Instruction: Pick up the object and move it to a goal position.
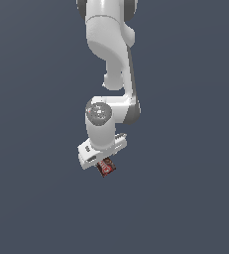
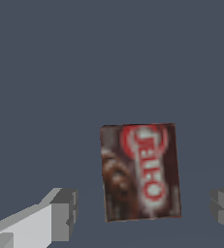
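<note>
My fingers (image 2: 60, 215) stand spread, with the box (image 2: 140, 172) between them and open gaps on both sides of it. The background (image 2: 84, 72) around the box is bare grey everywhere I can see. In the exterior view my own hand covers a small part of the box, so contact there is unclear.

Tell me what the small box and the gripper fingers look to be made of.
Box: looks like printed cardboard, matte, with flat faces, a brown picture and a red label with pale lettering. Gripper fingers: plain grey blocky pads, possibly rubber or plastic; the simulator's render leaves it open.
</note>
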Robot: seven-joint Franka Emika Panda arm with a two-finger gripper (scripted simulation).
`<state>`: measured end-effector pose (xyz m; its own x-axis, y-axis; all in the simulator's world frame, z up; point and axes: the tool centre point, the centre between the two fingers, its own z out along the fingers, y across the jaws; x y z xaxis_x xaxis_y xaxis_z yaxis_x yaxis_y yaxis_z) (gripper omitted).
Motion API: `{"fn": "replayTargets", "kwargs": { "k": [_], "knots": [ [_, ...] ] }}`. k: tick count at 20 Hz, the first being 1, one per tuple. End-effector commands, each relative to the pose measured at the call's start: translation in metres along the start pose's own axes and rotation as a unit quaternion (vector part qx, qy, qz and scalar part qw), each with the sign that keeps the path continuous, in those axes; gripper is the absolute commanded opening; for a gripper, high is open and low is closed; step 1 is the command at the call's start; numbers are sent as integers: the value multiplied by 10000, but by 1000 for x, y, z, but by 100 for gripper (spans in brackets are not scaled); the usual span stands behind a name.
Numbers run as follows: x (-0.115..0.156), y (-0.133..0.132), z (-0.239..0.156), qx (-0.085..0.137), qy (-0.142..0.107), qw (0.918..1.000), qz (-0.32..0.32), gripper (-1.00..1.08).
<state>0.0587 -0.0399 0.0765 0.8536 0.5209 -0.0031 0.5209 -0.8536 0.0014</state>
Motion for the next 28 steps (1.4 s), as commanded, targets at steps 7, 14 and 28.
{"fn": "replayTargets", "kwargs": {
  "k": [7, 14, 28],
  "knots": [
    [2, 7, 11, 6, 15, 9997, -234, 100],
    [1, 6, 23, 7, 12, 9998, -219, 100],
    [2, 7, 61, 6, 15, 9997, -233, -100]
  ]
}}
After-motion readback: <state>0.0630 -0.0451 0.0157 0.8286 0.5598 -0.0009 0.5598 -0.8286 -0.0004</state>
